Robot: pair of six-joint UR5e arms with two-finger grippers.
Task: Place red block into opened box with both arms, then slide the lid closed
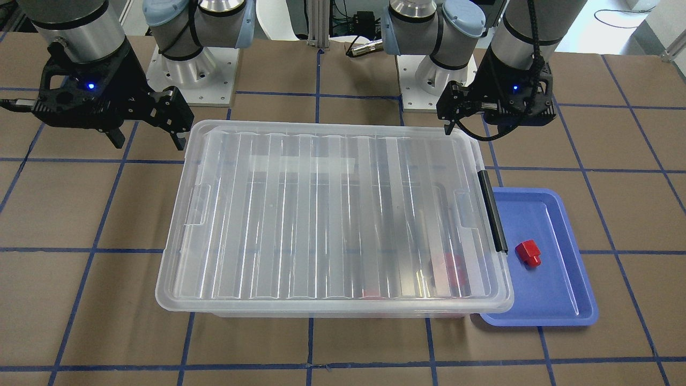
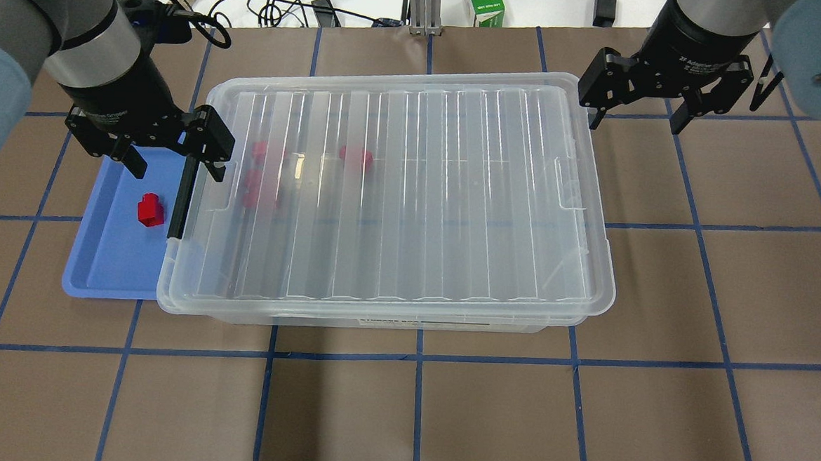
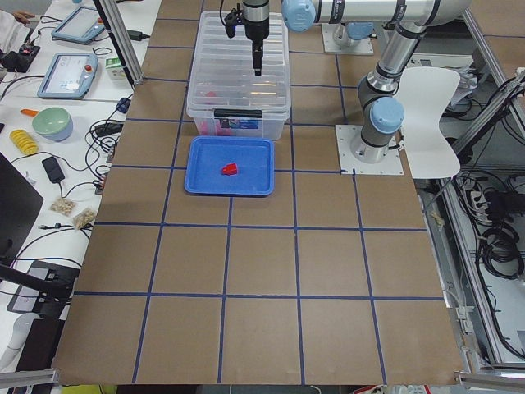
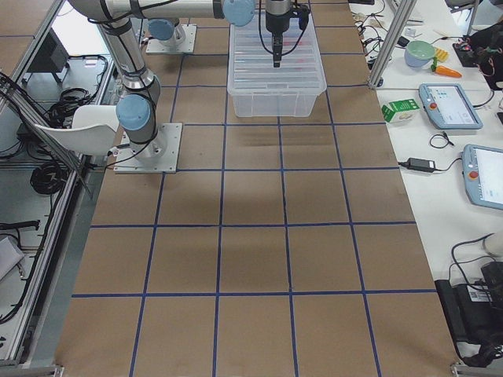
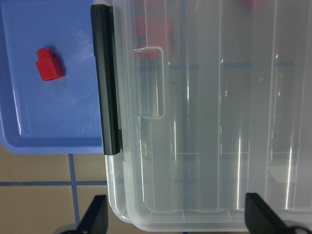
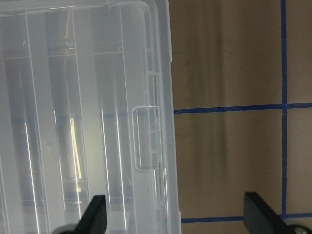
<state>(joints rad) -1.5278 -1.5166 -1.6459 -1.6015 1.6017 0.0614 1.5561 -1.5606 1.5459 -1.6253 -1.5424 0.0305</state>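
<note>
The brown table [image 2: 443,415], marked in squares with blue tape, spreads beneath both grippers. The box [image 2: 391,322] lies lengthwise between them, with one short end under each. The lid [image 2: 413,188] rests flat on top and covers the box from end to end. The blue tray [image 2: 110,264] sits just beside the box's latched end, under the outer finger of the left gripper [image 2: 178,171]. That gripper hangs above this end with its fingers spread wide and nothing between them. One finger is over the tray and the other over the lid. The right gripper [image 2: 635,120] is likewise spread and empty, hovering at the opposite short end near the far corner. In its wrist view the lid's rim and small notch lie below it, with one finger over the lid and the other over bare table. The black latch [image 2: 182,197] runs along the box's end below the left gripper, between its two fingers. One red block [image 2: 149,210] lies alone on the tray, below and just outside the left gripper's outer finger, apart from the box. Three more red shapes [image 2: 356,157] show blurred through the lid, inside the box toward the left gripper's end.
</note>
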